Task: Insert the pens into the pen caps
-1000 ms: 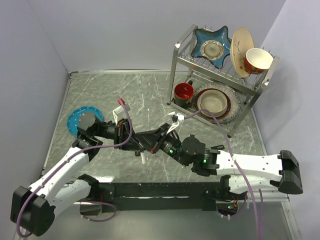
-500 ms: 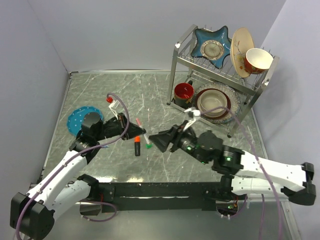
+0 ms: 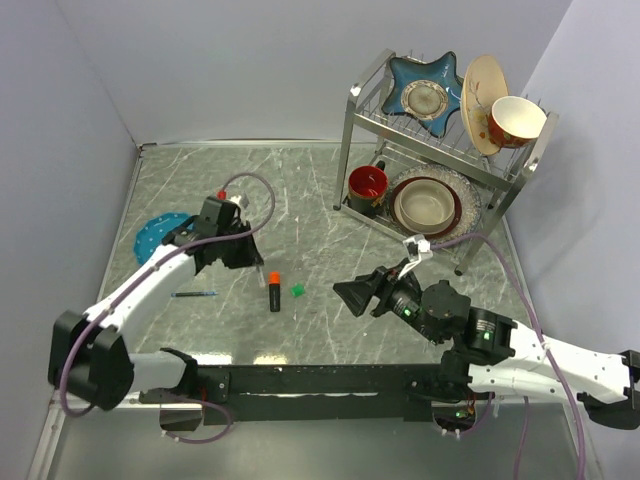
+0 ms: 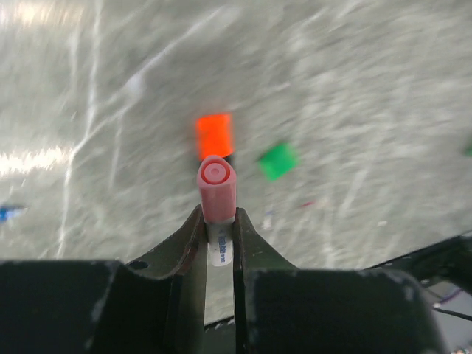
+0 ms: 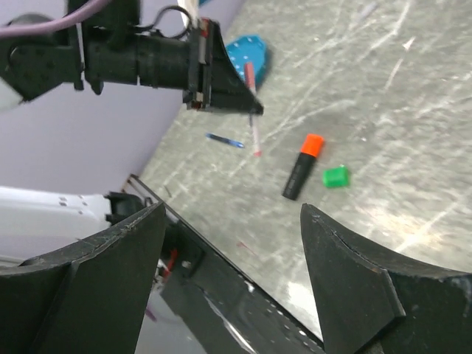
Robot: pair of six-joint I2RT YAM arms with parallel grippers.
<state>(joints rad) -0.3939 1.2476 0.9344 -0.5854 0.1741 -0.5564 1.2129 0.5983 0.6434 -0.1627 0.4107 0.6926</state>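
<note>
Arms drawn apart since half-second ago. Left gripper pinching white pen, pink cap on its end, barrel mostly hidden between fingers. Right gripper spread, empty. Orange-tipped marker just beside green cap. Blue pen near left arm. Left wrist view blurred.

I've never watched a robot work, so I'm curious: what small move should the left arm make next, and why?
Probably lower the left gripper and lay its white pen on the table: a pink cap already seems seated on the pen's end, so that one looks done, while a green cap lies loose.
</note>
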